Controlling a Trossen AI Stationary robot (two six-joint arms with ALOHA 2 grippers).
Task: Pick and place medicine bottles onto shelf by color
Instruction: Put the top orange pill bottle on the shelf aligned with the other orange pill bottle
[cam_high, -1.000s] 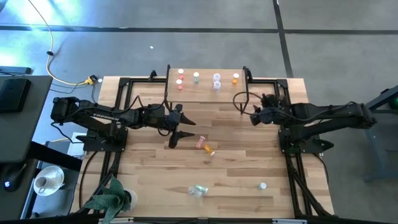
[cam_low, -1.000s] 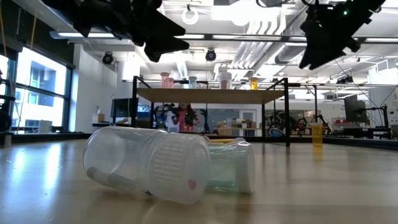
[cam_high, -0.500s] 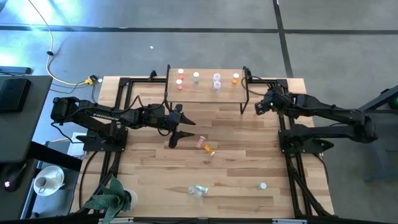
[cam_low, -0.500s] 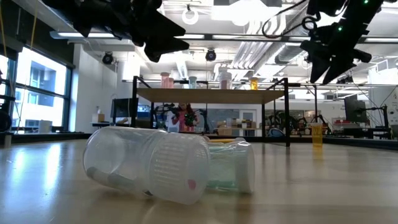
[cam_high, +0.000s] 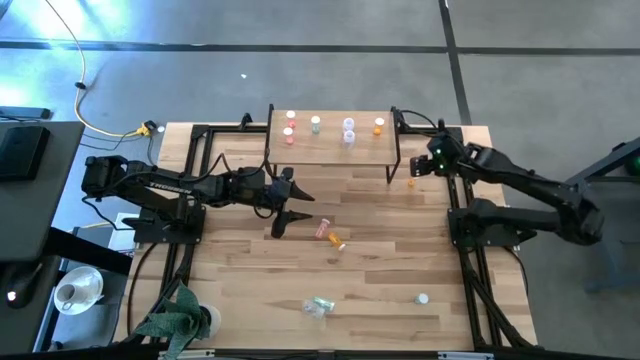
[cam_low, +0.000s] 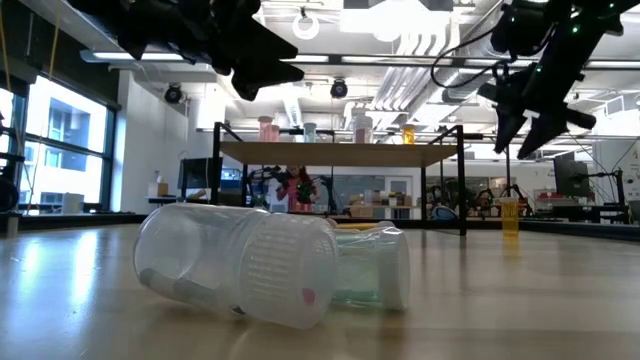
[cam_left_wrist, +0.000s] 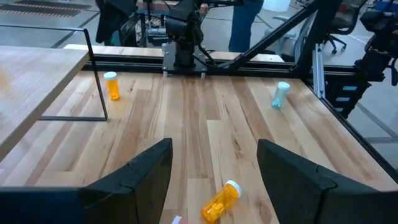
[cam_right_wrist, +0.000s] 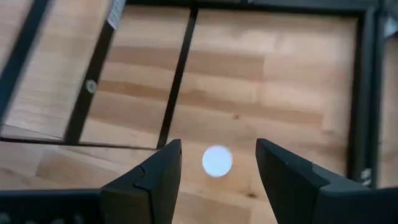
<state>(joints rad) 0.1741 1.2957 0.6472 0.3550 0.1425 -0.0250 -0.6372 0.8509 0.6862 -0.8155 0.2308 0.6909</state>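
Observation:
The shelf (cam_high: 330, 140) stands at the table's far edge with several medicine bottles upright on top, red (cam_high: 290, 125), green (cam_high: 315, 123), clear (cam_high: 348, 131) and orange (cam_high: 378, 125). An orange bottle (cam_high: 411, 183) stands on the table by the shelf's right leg. My right gripper (cam_high: 420, 170) hangs open above it. In the right wrist view its white cap (cam_right_wrist: 217, 160) shows between the fingers, untouched. My left gripper (cam_high: 288, 212) hovers open at mid-table. Just beyond it lie a pink bottle (cam_high: 322, 230) and an orange one (cam_left_wrist: 221, 200) on their sides.
A clear bottle (cam_low: 240, 262) and a pale green one (cam_low: 370, 265) lie on their sides near the table's front edge. Another white-capped bottle (cam_high: 423, 298) stands at the front right. Black frame rails (cam_high: 200, 150) run along the table's left and right sides.
My right gripper has swung toward the table's far right, sunk a little and rolled. The orange bottle by the shelf's right leg, earlier hidden under it in the high view, now shows. That bottle has stayed upright in place.

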